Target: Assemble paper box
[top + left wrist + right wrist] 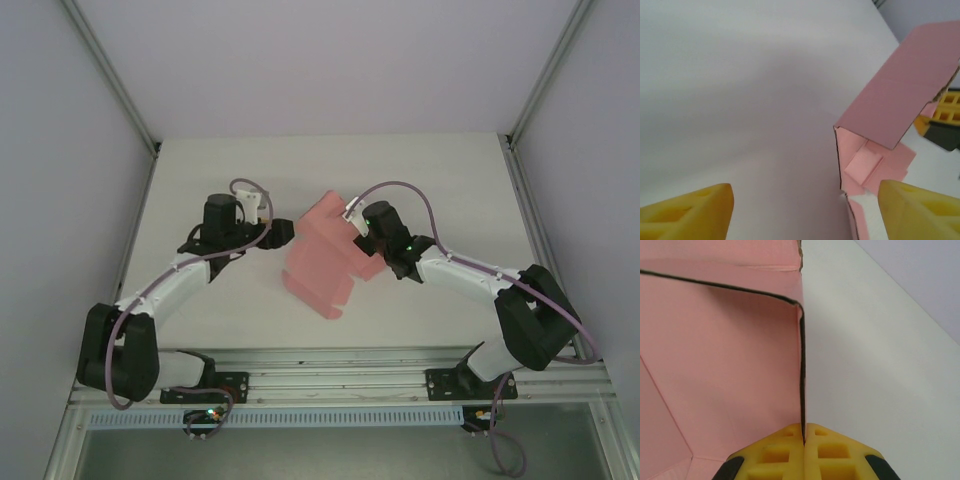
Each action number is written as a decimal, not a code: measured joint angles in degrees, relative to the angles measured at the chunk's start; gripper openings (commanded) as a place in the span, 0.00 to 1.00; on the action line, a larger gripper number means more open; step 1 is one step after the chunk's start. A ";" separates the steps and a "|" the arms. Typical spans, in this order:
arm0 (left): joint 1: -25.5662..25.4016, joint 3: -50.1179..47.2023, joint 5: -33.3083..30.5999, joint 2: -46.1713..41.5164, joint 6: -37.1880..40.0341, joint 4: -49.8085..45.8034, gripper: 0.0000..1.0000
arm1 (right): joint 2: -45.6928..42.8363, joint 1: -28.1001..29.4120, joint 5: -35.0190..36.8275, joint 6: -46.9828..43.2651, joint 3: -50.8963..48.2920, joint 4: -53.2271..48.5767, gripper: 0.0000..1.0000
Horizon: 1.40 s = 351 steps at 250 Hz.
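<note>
Paper box [322, 262] lies mid-surface [430, 170] between both arms, partly folded, long axis roughly near-to-far. Right hand [804, 432] is clamped shut on the edge of the raised panel [900, 85] at the box's far-right end. Left hand [805, 212] is open and empty, just left of the box. The panel's inner corner faces it, so the left arm looks best placed for the next fold.

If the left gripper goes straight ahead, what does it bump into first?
Probably the paper box: its raised pink panel stands just ahead of the open left gripper, slightly off-centre. Depth is hard to judge.
</note>
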 measured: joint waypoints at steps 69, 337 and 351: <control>-0.04 0.11 5.95 4.37 -1.55 6.84 0.41 | 0.00 -0.11 0.02 0.98 0.00 -0.48 0.00; -11.87 3.91 -0.37 7.26 10.40 3.50 0.18 | 0.63 -0.72 -0.46 6.62 0.02 -3.45 0.00; -12.59 4.81 -0.96 7.80 10.86 2.95 0.19 | 0.63 -0.72 -0.70 6.88 0.02 -3.45 0.00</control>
